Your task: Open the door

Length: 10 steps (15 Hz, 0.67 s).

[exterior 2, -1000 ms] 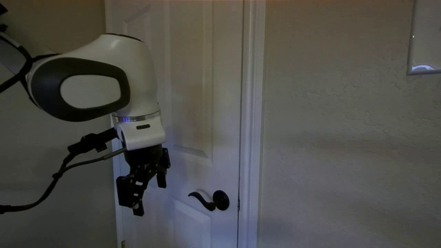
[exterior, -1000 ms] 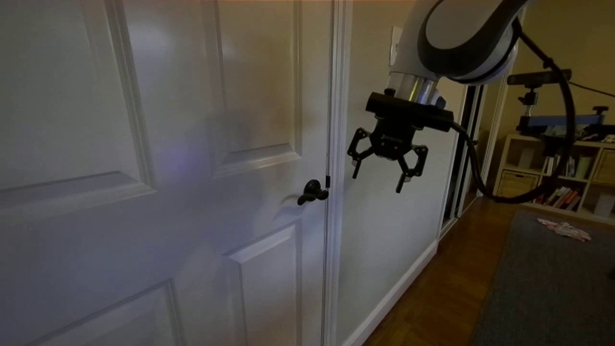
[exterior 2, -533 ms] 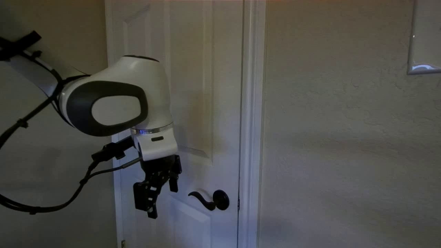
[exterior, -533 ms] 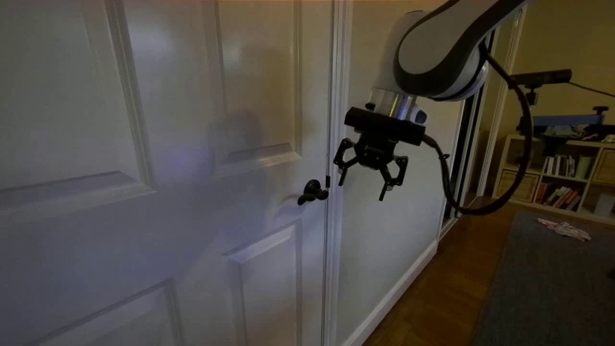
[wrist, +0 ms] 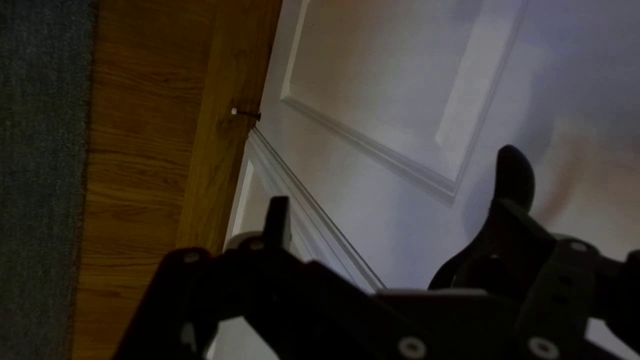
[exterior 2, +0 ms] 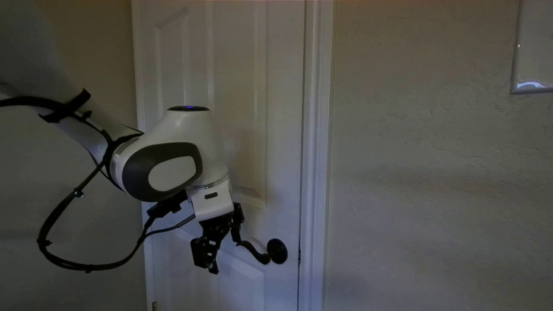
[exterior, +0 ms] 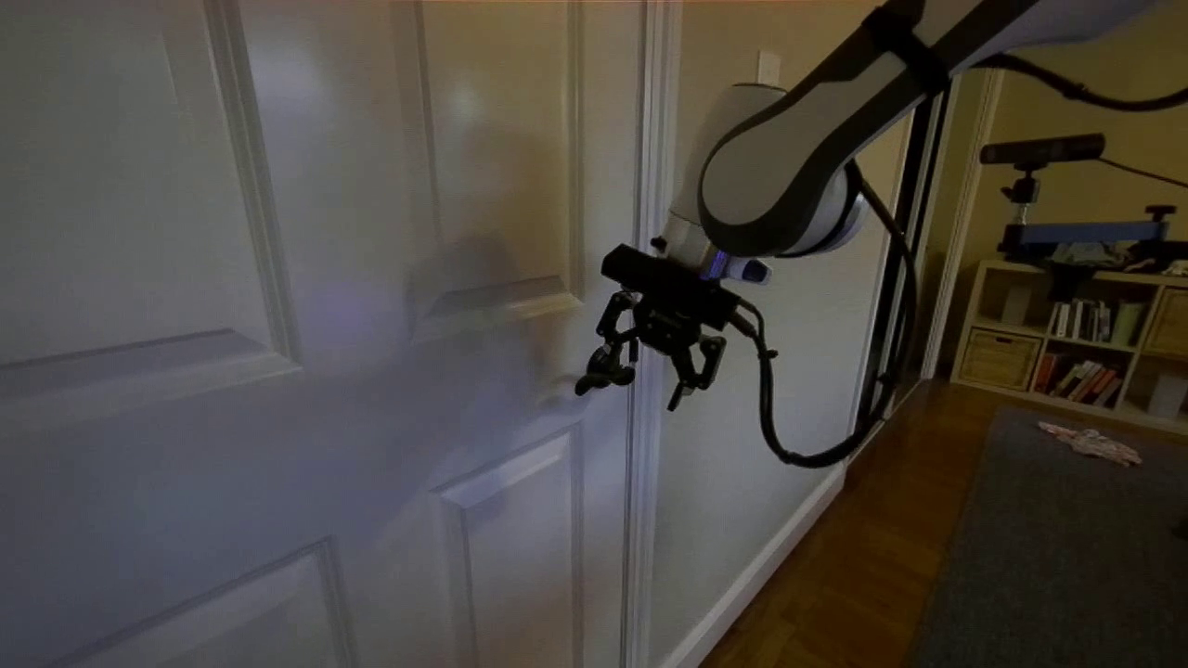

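The tall white panelled door (exterior: 371, 436) stands shut in its frame; it also shows in an exterior view (exterior 2: 283, 129) and in the wrist view (wrist: 380, 215). Its black lever handle (exterior: 599, 378) is level in both exterior views (exterior 2: 259, 255). In the wrist view the lever (wrist: 515, 172) curves up behind the right-hand finger. My gripper (exterior: 654, 378) is open and points down, with nothing seen between its fingers. One finger overlaps the lever's free end in an exterior view (exterior 2: 224, 254); I cannot tell whether they touch. The wrist view (wrist: 398, 215) shows the fingers wide apart.
The white door frame (exterior: 657, 278) and plain wall (exterior 2: 432, 172) with a switch plate (exterior 2: 533, 47) adjoin the door. A doorstop (wrist: 245, 113) is low by the floor (wrist: 145, 175). A shelf (exterior: 1067, 404), camera (exterior: 1041, 148) and grey rug (exterior: 1049, 557) lie farther off.
The arm has moved down and towards the door handle, bringing one finger up to the lever's end in view. The gripper has tilted somewhat and stayed open. The door and handle have not moved.
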Each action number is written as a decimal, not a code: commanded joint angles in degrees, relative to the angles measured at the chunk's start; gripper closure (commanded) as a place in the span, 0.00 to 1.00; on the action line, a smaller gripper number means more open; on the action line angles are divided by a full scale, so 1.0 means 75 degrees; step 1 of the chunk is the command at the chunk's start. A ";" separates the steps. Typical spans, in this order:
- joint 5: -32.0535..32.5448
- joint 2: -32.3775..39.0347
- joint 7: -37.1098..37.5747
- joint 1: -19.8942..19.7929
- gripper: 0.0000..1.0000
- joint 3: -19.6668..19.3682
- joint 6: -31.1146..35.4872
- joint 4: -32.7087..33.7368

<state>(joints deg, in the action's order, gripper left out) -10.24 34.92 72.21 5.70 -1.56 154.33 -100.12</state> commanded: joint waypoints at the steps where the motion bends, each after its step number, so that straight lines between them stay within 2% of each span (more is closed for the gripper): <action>1: -0.0133 0.0418 0.0435 0.0286 0.04 -0.0299 0.0537 0.0414; 2: -0.0128 0.0483 0.0513 0.0331 0.12 -0.0353 0.0671 0.0477; 4: -0.0048 0.0583 0.0670 0.0482 0.16 -0.0529 0.0865 0.0579; 5: -0.0023 0.0636 0.0703 0.0531 0.23 -0.0593 0.0903 0.0630; 8: -0.0048 0.0834 0.0750 0.0590 0.30 -0.0648 0.0851 0.0878; 9: -0.0062 0.0913 0.0733 0.0579 0.20 -0.0629 0.0826 0.0992; 10: -0.0068 0.0986 0.0701 0.0569 0.18 -0.0606 0.0818 0.1114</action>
<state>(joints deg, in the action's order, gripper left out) -10.36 40.38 75.64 8.76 -4.89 159.73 -94.23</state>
